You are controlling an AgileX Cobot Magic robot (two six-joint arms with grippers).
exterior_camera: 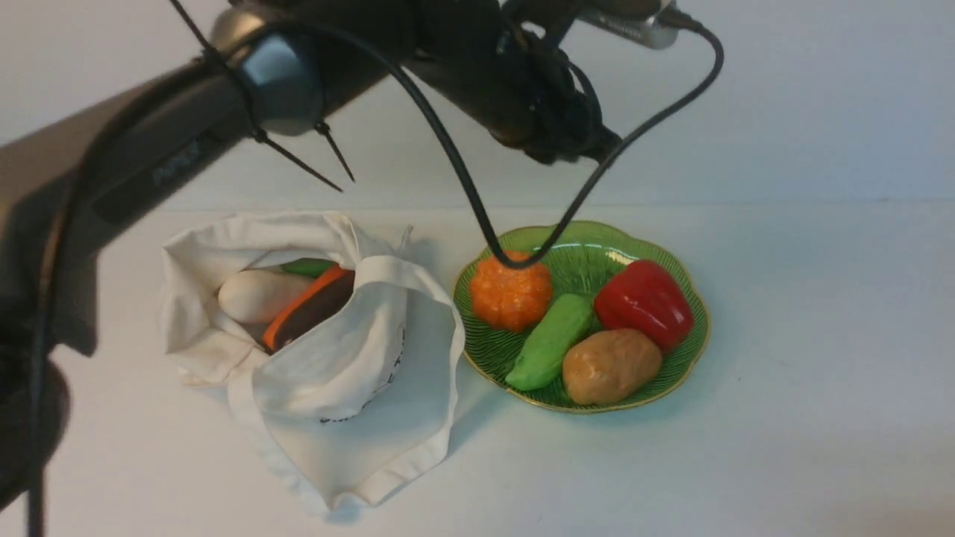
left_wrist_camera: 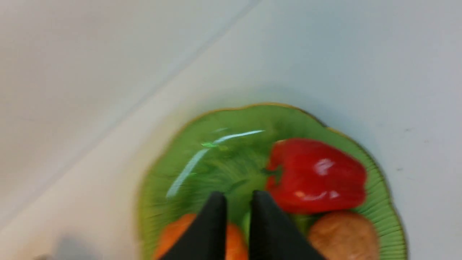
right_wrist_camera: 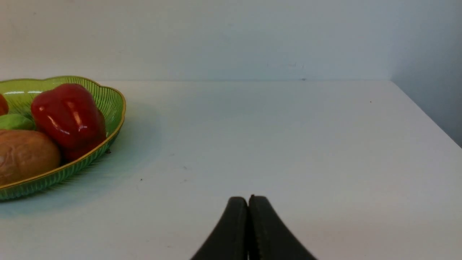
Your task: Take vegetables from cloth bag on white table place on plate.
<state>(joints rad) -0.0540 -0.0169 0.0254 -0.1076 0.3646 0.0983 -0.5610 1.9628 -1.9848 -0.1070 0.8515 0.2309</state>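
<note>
**Red pepper on the plate, both grippers empty**

The red bell pepper [exterior_camera: 643, 302] lies on the green plate [exterior_camera: 582, 261], below and apart from the left gripper [left_wrist_camera: 236, 200], whose fingers are slightly parted and hold nothing. The right gripper [right_wrist_camera: 248, 198] is clenched empty over the white table [exterior_camera: 806, 373], well apart from the pepper.

The plate also holds a bumpy orange piece [exterior_camera: 511, 292], a green vegetable [exterior_camera: 550, 341] and a potato [exterior_camera: 610, 365]. The cloth bag [exterior_camera: 351, 365] beside it holds a white piece [exterior_camera: 257, 294] and an orange-and-brown piece [exterior_camera: 310, 309].
</note>
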